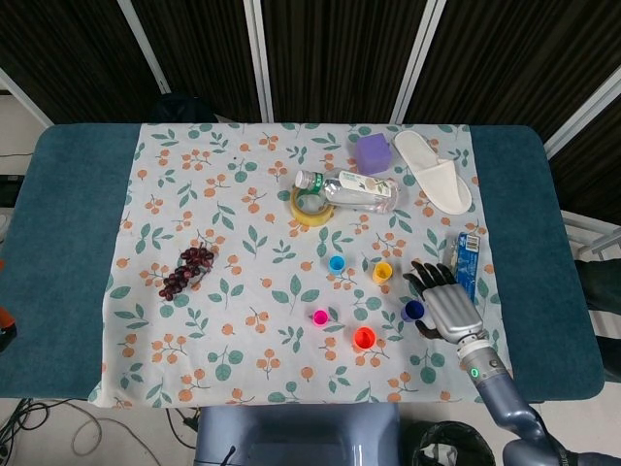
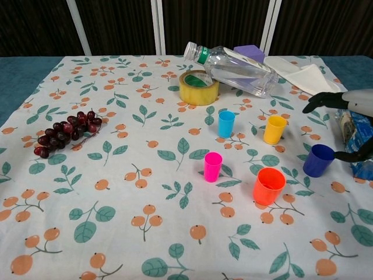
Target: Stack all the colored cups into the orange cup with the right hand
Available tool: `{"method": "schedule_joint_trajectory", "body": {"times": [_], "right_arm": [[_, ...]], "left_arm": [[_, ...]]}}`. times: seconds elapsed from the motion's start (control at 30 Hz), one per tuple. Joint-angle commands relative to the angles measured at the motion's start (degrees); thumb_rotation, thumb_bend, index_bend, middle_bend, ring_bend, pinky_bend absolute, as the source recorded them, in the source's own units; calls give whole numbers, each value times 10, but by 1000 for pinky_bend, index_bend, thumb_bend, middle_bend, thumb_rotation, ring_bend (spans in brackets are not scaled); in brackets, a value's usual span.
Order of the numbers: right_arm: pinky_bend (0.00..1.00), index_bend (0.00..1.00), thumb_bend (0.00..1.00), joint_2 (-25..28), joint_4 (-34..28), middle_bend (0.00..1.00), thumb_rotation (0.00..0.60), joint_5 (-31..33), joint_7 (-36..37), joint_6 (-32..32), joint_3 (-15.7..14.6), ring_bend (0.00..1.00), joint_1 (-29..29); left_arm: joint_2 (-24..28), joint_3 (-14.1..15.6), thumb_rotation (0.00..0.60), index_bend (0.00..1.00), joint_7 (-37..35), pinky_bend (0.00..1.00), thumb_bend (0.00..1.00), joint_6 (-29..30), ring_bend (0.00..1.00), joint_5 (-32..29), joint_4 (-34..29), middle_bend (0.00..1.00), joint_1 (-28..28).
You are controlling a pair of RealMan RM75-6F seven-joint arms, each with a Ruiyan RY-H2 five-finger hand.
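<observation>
Pink cup (image 1: 320, 316) stands furthest left of the five on the flowered cloth (image 1: 233, 223), then the light blue cup (image 1: 337, 263), the orange cup (image 1: 364, 338) nearest the front edge, the yellow cup (image 1: 382, 272) and the dark blue cup (image 1: 412, 311), all apart and none nested yet. Just right of the dark blue cup hovers the right hand (image 1: 444, 303), holding nothing with its fingers spread, a blue packet (image 1: 467, 264) close behind it; the left hand just shows at the far left edge. That cup looks like the first pick, so the hand should probably close round its wall from the side without nudging the packet, lift it upright and lower it straight into the orange cup's mouth
</observation>
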Motion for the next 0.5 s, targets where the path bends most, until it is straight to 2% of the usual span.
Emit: {"method": "schedule_joint_trajectory", "body": {"times": [0.03, 0.3, 0.5], "right_arm": [[36, 184, 392, -8, 6, 0, 600, 12, -9, 1, -9, 0, 5], [36, 245, 392, -30, 27, 0, 600, 21, 0, -2, -23, 0, 11], [36, 289, 392, -49, 50, 0, 600, 19, 11, 3, -24, 0, 15]], "left_arm": [[0, 0, 600, 148, 0, 0, 762, -1, 0, -1, 1, 7, 0], [-1, 2, 600, 148, 3, 0, 763, -2, 0, 1, 0, 8, -1], [-1, 1, 600, 148, 3, 0, 762, 0, 0, -1, 0, 8, 0]]}}
